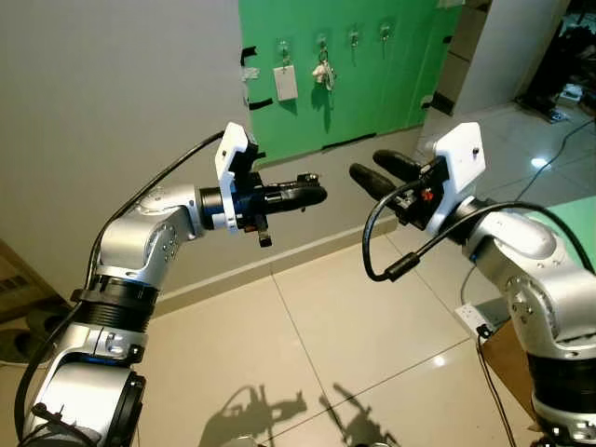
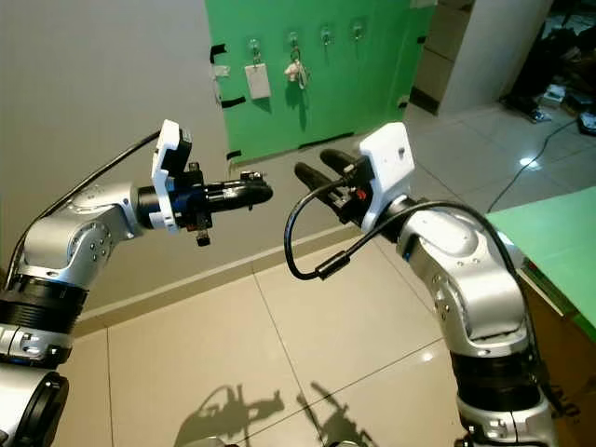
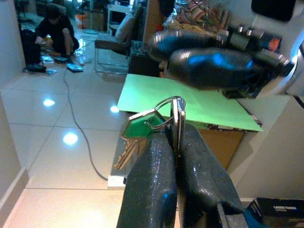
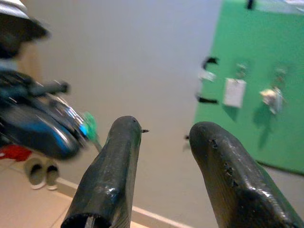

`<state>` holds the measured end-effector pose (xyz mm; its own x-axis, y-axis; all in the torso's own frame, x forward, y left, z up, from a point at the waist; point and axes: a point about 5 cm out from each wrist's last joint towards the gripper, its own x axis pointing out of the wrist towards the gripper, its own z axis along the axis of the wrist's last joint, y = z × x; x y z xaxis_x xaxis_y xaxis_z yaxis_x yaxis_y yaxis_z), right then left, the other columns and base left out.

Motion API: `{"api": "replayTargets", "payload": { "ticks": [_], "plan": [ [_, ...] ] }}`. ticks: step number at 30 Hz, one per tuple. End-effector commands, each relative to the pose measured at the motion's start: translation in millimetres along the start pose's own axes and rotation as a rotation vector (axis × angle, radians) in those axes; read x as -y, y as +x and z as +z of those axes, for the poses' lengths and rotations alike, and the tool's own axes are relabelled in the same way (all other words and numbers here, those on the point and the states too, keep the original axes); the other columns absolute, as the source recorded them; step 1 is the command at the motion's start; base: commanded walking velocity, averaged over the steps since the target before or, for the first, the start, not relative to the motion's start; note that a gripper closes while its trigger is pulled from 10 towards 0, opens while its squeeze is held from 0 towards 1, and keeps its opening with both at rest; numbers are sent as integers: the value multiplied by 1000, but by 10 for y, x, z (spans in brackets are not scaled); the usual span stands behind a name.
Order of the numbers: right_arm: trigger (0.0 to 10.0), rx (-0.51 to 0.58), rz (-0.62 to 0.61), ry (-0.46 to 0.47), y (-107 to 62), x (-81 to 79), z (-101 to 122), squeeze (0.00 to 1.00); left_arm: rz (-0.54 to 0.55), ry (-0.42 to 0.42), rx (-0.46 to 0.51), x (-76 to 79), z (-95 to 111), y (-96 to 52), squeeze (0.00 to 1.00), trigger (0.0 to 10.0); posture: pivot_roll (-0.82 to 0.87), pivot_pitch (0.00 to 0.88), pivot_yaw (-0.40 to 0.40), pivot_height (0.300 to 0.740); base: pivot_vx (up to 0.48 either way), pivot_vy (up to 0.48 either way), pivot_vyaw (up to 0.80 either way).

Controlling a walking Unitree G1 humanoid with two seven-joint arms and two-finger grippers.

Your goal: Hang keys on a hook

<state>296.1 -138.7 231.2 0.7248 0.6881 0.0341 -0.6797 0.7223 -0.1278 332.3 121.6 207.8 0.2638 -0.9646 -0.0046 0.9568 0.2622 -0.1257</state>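
Green-topped keys [image 3: 142, 130] sit pinched by their ring in the left gripper [image 1: 312, 194], which is squeezed tight on them. The right gripper [image 1: 377, 172] faces it, fingers wide apart and holding nothing. The hooks [image 1: 353, 35] are far off on the green board [image 1: 372, 84]; one holds a white tag [image 1: 286, 82], another a key bunch [image 1: 323, 73]. To do well, I think the robot should walk closer, keep the ring squeezed and aim for a bare hook.

Green-headed keys [image 3: 142, 130] on a metal ring sit pinched in the left end effector [image 3: 176, 142].
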Motion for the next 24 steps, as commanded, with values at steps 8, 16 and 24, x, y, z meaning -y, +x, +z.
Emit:
{"api": "replayTargets", "payload": {
  "ticks": [8,16,24],
  "plan": [
    [10000,-45,167,-68,-4,-100,86,0,-33,29,-18,-1,92,39,0,10000,-28,0,28,740,0,0,0],
    [10000,-73,238,-150,-58,-127,85,0,-30,42,-20,-10,104,32,0,10000,-33,0,29,740,0,0,0],
    [10000,-60,253,-178,-39,-131,111,0,-74,-109,91,16,181,57,0,10000,-34,0,28,740,0,0,0]
  ]
}}
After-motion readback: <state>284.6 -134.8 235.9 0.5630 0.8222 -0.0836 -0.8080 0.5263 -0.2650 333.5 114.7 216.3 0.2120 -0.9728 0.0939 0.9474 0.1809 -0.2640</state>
